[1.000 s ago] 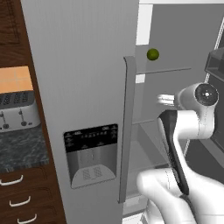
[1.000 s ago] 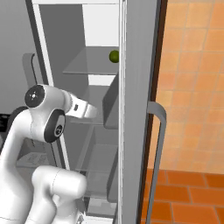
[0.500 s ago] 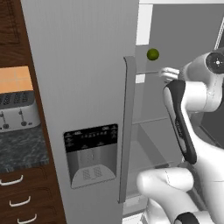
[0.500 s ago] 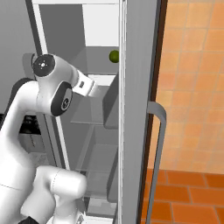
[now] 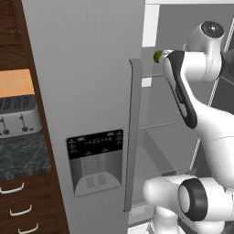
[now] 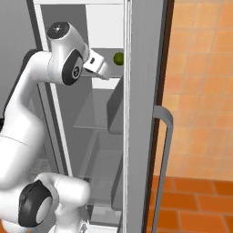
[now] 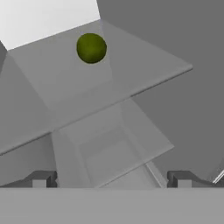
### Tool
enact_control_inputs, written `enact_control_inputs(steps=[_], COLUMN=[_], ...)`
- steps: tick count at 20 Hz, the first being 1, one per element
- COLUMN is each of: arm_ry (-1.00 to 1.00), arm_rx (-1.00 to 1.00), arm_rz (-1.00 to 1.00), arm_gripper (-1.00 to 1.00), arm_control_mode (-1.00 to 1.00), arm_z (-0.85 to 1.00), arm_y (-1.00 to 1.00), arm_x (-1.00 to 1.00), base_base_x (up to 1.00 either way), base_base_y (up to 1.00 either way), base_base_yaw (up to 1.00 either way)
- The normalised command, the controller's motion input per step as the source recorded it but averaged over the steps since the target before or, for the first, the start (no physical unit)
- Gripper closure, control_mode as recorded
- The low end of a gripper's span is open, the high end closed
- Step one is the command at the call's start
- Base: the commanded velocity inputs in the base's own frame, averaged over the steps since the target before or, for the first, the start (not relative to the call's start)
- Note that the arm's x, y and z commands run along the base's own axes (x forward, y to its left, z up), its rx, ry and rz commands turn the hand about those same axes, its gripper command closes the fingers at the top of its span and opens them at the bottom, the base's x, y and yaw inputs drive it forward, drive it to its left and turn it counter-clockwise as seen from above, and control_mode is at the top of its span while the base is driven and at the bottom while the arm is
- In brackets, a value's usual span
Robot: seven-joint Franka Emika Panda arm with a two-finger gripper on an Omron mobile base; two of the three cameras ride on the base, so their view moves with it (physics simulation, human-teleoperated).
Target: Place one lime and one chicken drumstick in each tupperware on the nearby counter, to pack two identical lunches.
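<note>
White arm reaching into the open fridge (image 6: 136,136), pincer (image 7: 111,179) spread wide and holding nothing, 1 lime (image 7: 91,47) on the shelf (image 7: 144,70) ahead, well apart from its tips.

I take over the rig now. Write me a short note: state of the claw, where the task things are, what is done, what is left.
Claw: open, holds nothing, raised inside the open fridge and aimed at the upper shelf.
Lime: one lies on that shelf, ahead of the claw, not touched.
Counter: left of the fridge, with a toaster on it.
Done: nothing is packed, as far as the views show.
Left: grasp this lime, carry it to a tupperware, then the second lime and both drumsticks.
</note>
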Motion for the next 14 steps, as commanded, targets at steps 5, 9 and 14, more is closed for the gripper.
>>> enact_control_inputs(steps=[5,9,14], arm_ry=[0.10,0.00,0.00], arm_rx=[0.00,0.01,0.00], arm_rz=[0.00,0.00,0.00], arm_gripper=[-1.00,-1.00,-1.00], arm_control_mode=[-1.00,-1.00,-1.00], arm_z=[0.02,-0.28,-0.36], arm_y=[-0.19,-0.34,-0.13], arm_x=[0.85,0.94,0.93], base_base_x=[0.00,0.00,0.00], base_base_y=[0.00,0.00,0.00], base_base_yaw=[0.00,0.00,0.00])
